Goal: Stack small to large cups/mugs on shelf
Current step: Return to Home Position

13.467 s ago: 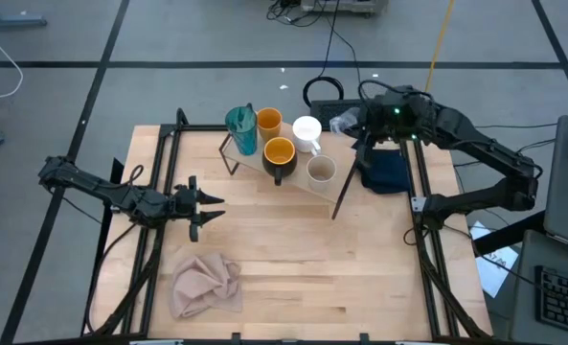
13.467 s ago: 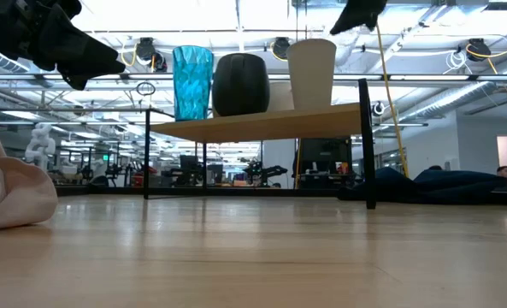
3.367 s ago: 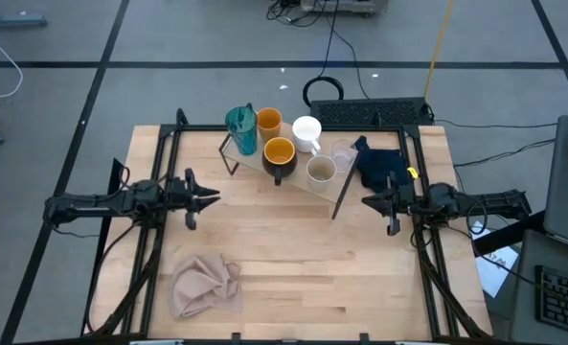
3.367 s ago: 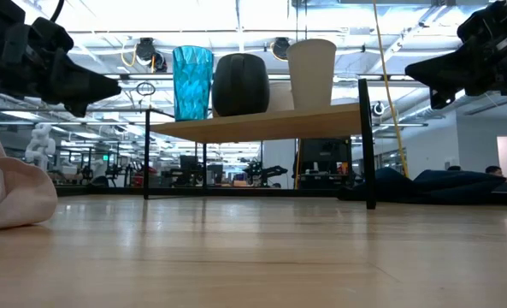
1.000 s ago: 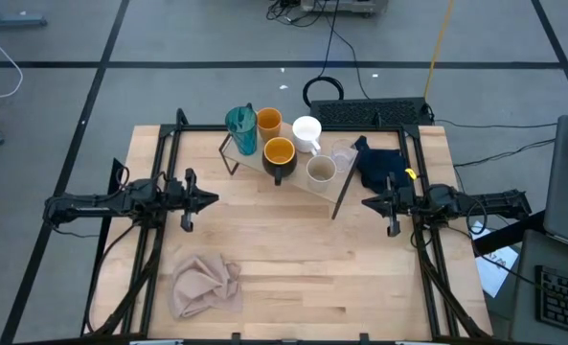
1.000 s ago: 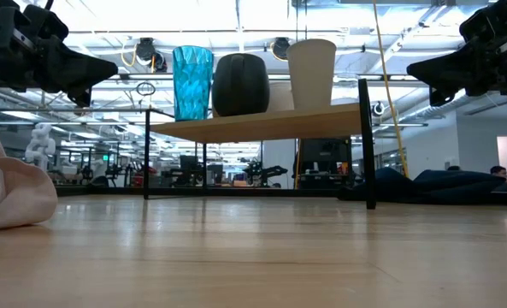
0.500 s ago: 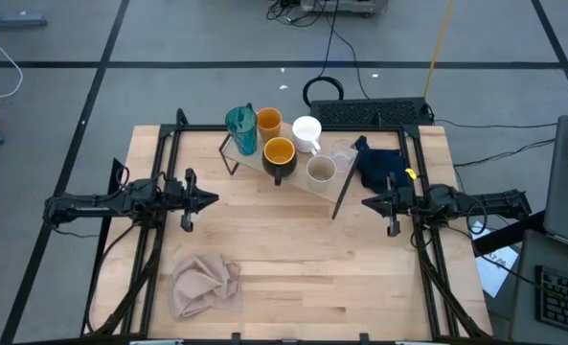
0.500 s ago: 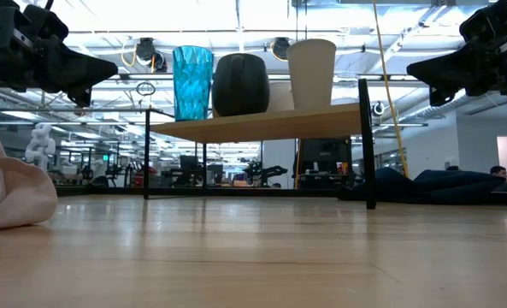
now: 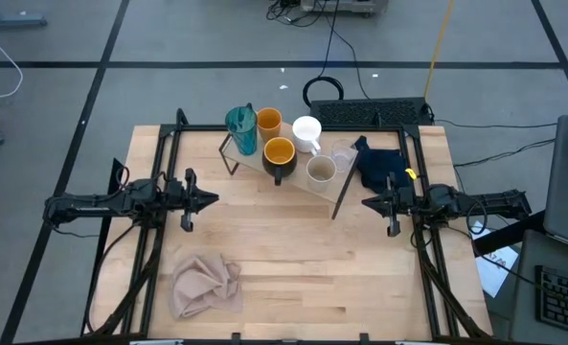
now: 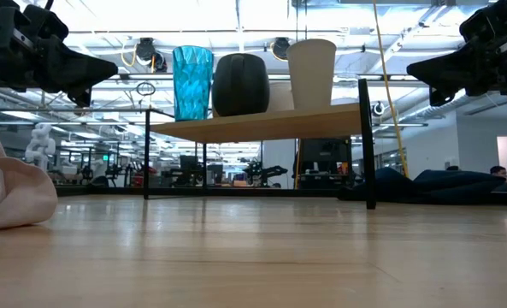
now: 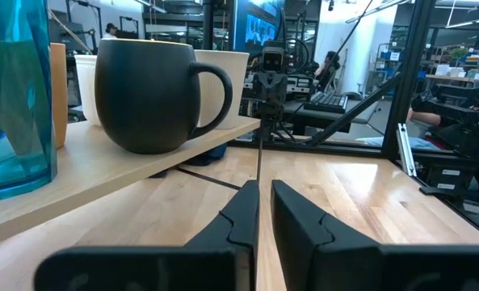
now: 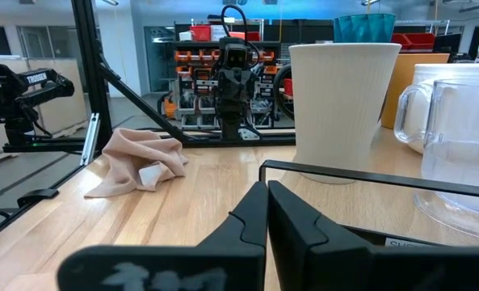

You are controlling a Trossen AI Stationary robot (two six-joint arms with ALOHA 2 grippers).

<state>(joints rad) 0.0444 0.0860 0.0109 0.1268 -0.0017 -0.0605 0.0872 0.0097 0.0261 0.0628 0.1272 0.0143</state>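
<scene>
**Both arms parked, six cups on the shelf**

Table (image 9: pixel 293 268): light wood, black frame rails down both sides.

Shelf (image 10: pixel 262 125): pale board on thin black wire legs, standing at the table's far middle, set at a slant in the high view. All six cups stand on it, upright.

Arms: both reach level across the side rails, pointing inward at each other across the table. My left pincer (image 9: pixel 215 199) hovers above the left side of the table, near the shelf's left end but apart from it. Its fingers are drawn together to a thin slit and grasp nothing. My right pincer (image 9: pixel 366 202) hovers above the right side, just off the shelf's right leg. Its fingers are clenched flat against each other, also empty.

Cloths: pink cloth (image 9: pixel 207 285) crumpled on the near left of the table. Navy cloth (image 9: pixel 384 168) at the far right, beside the shelf's right end.

Cups:
- teal tumbler (image 9: pixel 241 129), at the shelf's left end
- black mug (image 9: pixel 279 155), orange inside, on the near edge, just beside the tumbler
- beige cup (image 9: pixel 321 171), next along the near edge
- white mug (image 9: pixel 306 131), on the far edge
- orange cup (image 9: pixel 268 122), far edge, between tumbler and white mug
- clear glass (image 9: pixel 342 156), at the right end, nearest the navy cloth
</scene>
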